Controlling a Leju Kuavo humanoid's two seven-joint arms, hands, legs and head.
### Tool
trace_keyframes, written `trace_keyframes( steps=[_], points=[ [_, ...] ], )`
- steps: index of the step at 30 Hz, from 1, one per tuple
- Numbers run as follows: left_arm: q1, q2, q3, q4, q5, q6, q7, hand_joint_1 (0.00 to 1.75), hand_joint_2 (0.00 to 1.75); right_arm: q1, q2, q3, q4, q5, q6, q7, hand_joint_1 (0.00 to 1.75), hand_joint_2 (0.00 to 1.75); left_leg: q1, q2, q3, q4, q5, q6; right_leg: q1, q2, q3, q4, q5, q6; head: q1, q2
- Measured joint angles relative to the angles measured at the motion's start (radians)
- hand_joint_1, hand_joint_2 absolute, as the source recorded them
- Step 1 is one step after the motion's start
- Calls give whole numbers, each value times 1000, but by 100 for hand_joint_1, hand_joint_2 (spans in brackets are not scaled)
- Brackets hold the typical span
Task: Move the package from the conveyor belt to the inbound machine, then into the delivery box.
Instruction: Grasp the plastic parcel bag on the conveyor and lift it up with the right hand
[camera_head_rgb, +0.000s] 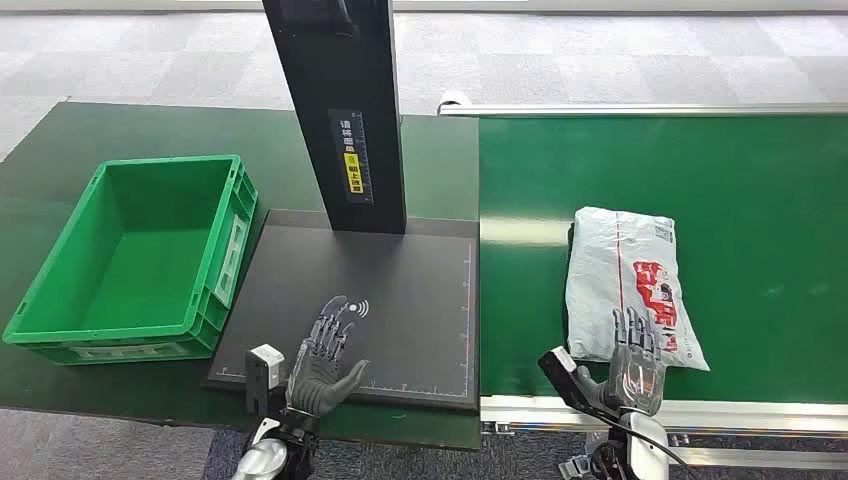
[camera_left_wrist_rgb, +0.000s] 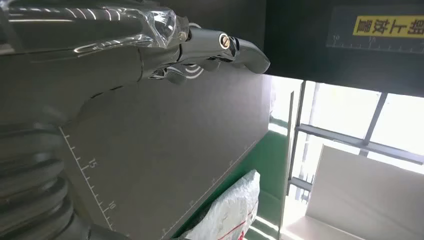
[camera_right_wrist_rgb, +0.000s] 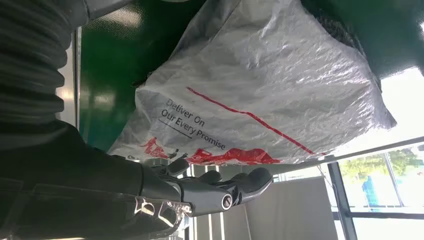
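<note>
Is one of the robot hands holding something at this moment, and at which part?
Nothing is held. The left hand is spread open above the black scanner plate. The right hand is open at the near end of the package, not gripping it.

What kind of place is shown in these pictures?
Probably a parcel-sorting or logistics test station: a white courier package lies on a green conveyor belt, beside a black scanning platform with an upright column, and a green delivery box waits alongside it.
</note>
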Motion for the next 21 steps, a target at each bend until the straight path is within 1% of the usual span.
trace_keyframes(
  steps=[11,16,21],
  points=[
    [-17,-6,-5,11,-1,-4,2,0,175,-48,22,-24,9,10,0,-30,0,175,0,0,0,0,0,0,0,0,0,0,0,0,0,0],
    [-21,-6,-8,15,-1,-4,2,0,175,-73,37,-26,14,-7,0,-47,0,175,0,0,0,0,0,0,0,0,0,0,0,0,0,0],
    [-22,-6,-8,18,2,-5,2,0,175,-78,48,-29,30,-34,0,-53,0,175,0,0,0,0,0,0,0,0,0,0,0,0,0,0]
  ],
)
